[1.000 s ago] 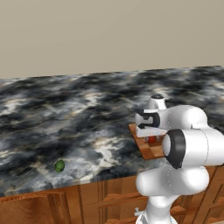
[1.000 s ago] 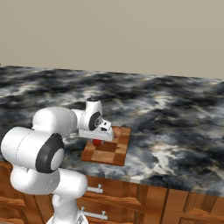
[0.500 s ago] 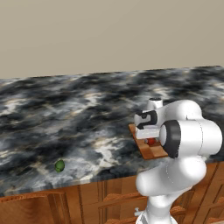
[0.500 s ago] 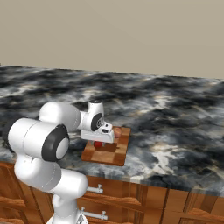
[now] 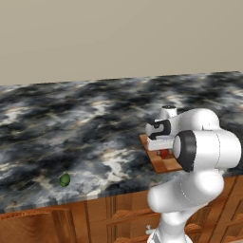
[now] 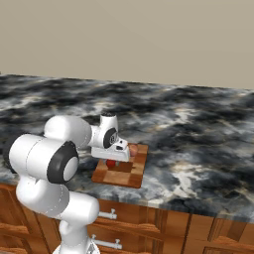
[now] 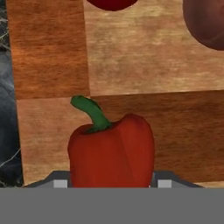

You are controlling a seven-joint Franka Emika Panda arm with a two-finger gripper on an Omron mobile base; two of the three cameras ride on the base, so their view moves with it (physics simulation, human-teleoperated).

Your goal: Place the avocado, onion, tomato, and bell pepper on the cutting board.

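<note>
On the checkered cutting board (image 7: 131,65) we see the bell pepper (image 7: 111,151) lying with its green stem up the frame, the tomato (image 7: 111,3) at the hand view's top edge and the onion (image 7: 205,24) at its upper right corner. By our reckoning three of four items are on the board. The avocado (image 5: 64,180) sits well apart on the marble counter (image 5: 71,128), near its front edge, and is what remains. The gripper (image 7: 109,183) hangs low over the board with the pepper between its fingertips; we cannot tell whether the widely parted jaws grip it or have just let go.
</note>
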